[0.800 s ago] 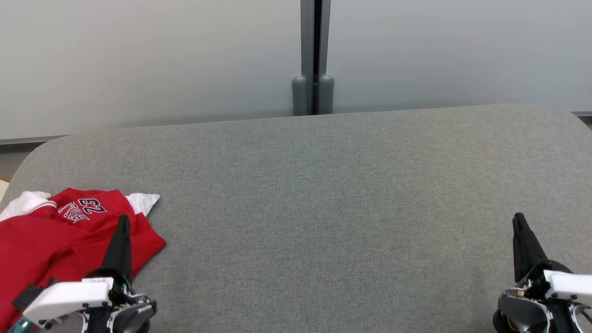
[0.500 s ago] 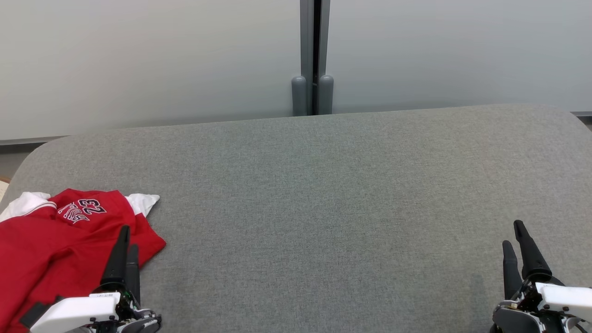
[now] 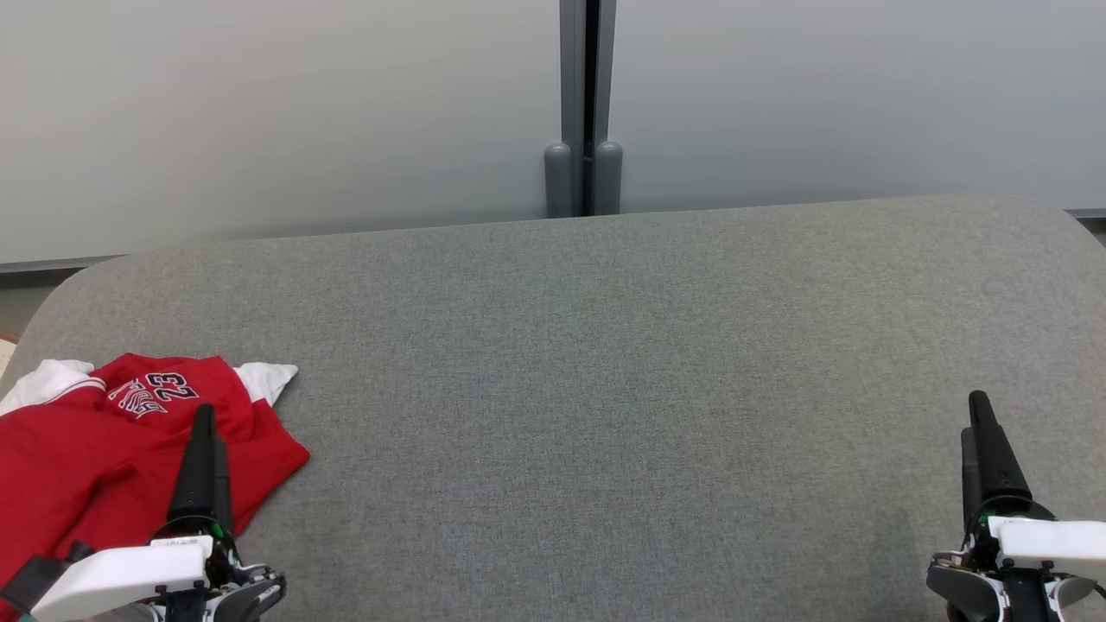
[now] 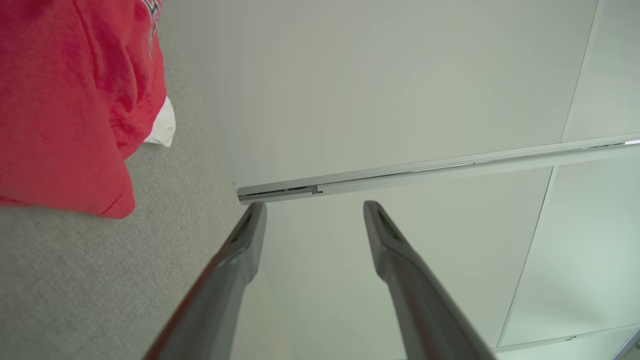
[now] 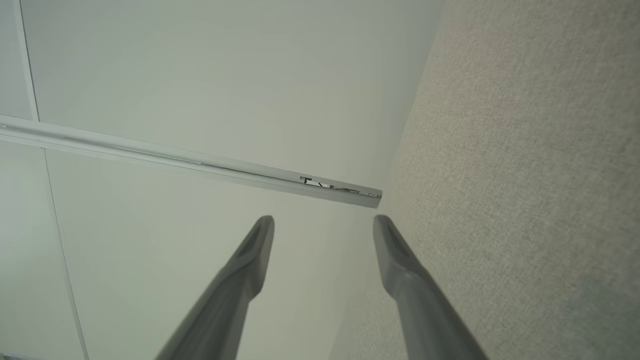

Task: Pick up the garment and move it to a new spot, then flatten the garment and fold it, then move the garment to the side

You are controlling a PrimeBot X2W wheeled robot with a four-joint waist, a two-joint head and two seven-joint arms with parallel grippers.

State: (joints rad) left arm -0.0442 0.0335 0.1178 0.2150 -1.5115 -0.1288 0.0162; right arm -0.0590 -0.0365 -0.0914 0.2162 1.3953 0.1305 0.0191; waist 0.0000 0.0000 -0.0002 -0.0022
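Note:
The garment (image 3: 95, 441), red with white sleeves and dark lettering, lies crumpled at the left end of the grey table (image 3: 605, 389), partly cut off by the head view's left edge. My left gripper (image 3: 207, 422) hovers at the garment's near right part, its fingers stacked edge-on in the head view. In the left wrist view the left gripper (image 4: 315, 207) is open and empty, with the garment (image 4: 65, 100) off to the upper left, apart from the fingers. My right gripper (image 3: 973, 415) stands far right, open and empty too (image 5: 324, 220).
A pale wall with a dark vertical post (image 3: 585, 104) runs behind the table's far edge. The table's rounded left corner (image 3: 60, 294) lies just beyond the garment.
The left gripper has shifted slightly left over the garment; the right gripper has turned a little. The garment has not moved.

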